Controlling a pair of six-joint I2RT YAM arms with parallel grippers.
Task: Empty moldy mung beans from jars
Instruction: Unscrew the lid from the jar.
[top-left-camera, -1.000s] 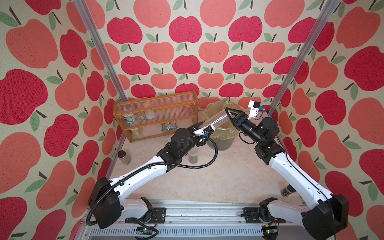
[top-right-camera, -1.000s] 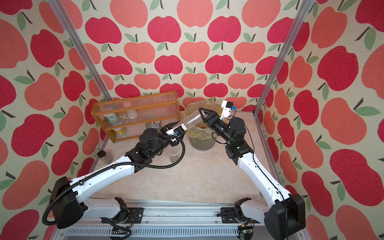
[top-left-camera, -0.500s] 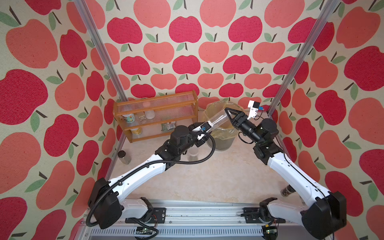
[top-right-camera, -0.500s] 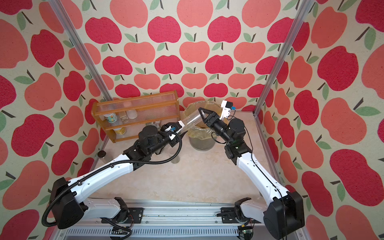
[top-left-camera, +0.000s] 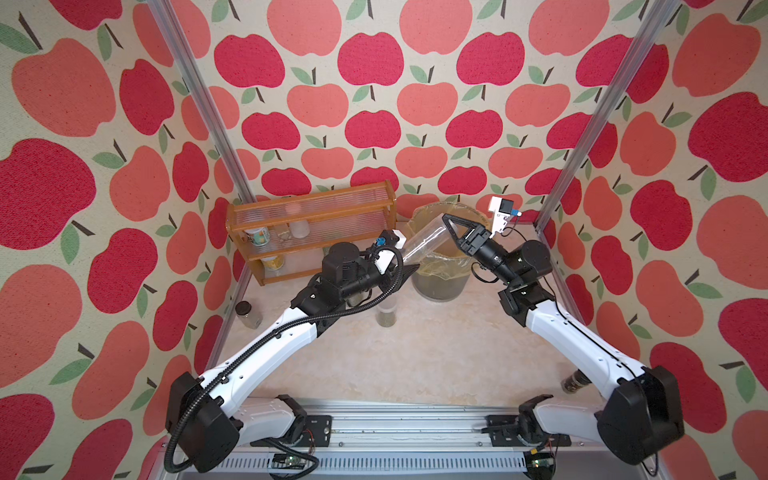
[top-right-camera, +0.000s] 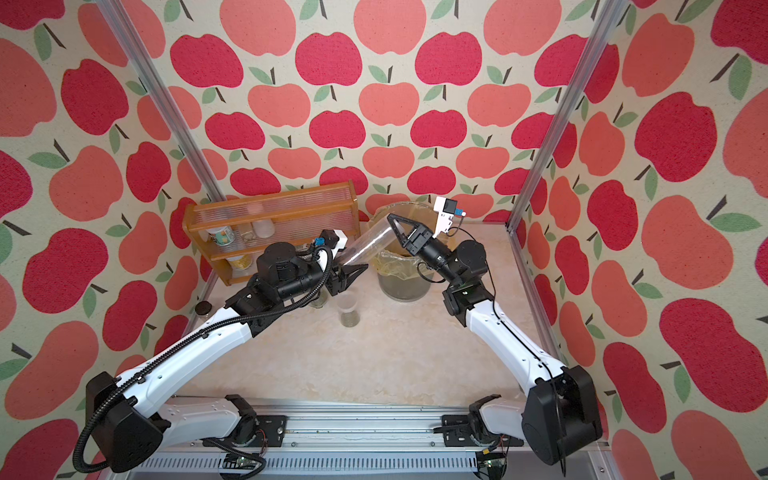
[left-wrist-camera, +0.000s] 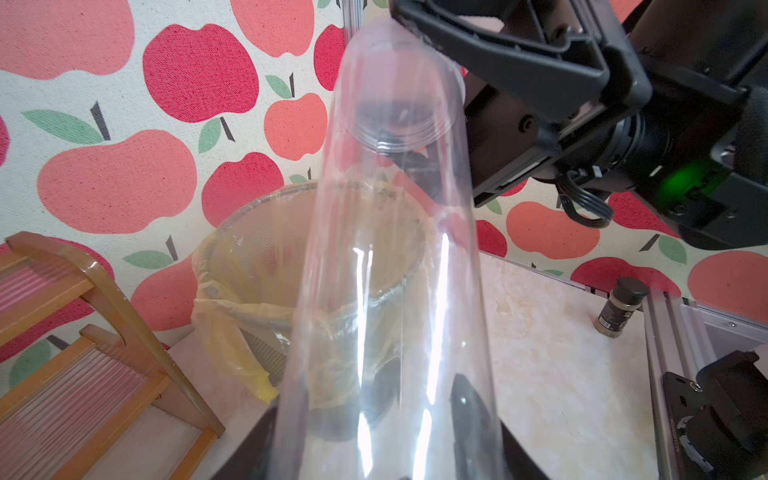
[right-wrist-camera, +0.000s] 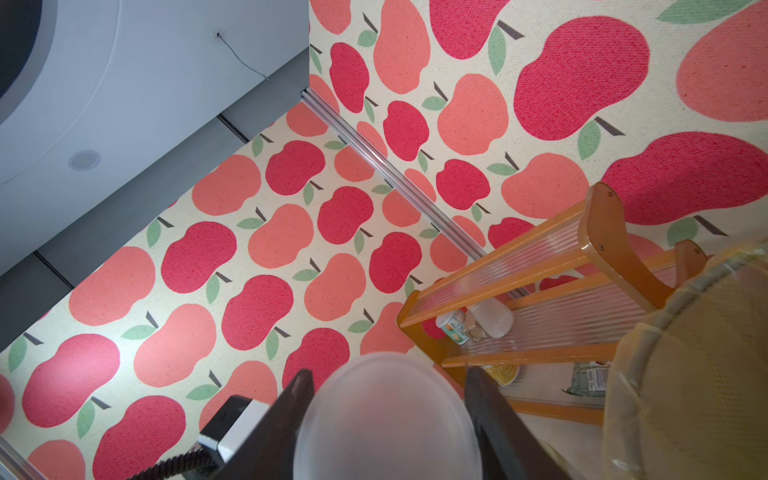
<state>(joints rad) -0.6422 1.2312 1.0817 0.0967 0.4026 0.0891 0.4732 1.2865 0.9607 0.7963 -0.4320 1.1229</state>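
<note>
tall slim clear tube jar (top-left-camera: 424, 243) held tilted above clear bin with yellowish liner (top-left-camera: 440, 291); tube looks empty in left wrist view. left hand (top-left-camera: 406, 270) clamped on its lower end. right hand (top-left-camera: 447, 222) pinching frosted round cap (right-wrist-camera: 386, 415) at raised end. short clear cylinder jar (top-left-camera: 386, 313) upright on beige worktop (top-left-camera: 415, 365) near bin, dull olive-green mung beans (top-left-camera: 386, 323) in its bottom.

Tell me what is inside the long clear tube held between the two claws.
The tube looks empty: the bin and its yellow bag show straight through its wall. Its end in the left claw is hidden.
</note>
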